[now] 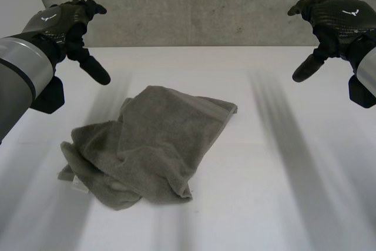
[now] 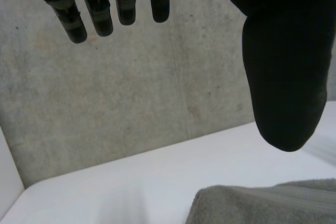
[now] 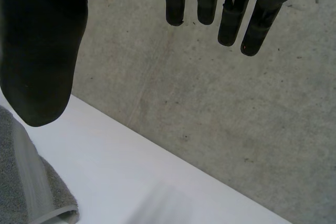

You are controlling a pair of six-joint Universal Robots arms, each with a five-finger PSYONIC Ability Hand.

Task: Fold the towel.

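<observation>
Nearest me, the towel (image 1: pixel 153 145) lies crumpled on the white table (image 1: pixel 282 204). It is bunched and overlapped at its near end, with one hemmed corner pointing toward 2 o'clock. It touches neither of my hands.

Taken from the towel's middle, my left hand (image 1: pixel 70 24) stands at 10 o'clock and my right hand (image 1: pixel 338 22) at 2 o'clock. Both are raised above the table and well apart from the cloth.

Left hand: fingers (image 2: pixel 100 14) extended and relaxed, thumb spread wide, nothing grasped. A towel edge lies beyond the thumb's tip.

Right hand: fingers (image 3: pixel 231 14) likewise released, thumb apart, empty. The hemmed corner lies beyond its thumb's tip.

Farthest off, behind both hands, stands a grey concrete wall (image 1: pixel 205 4).
</observation>
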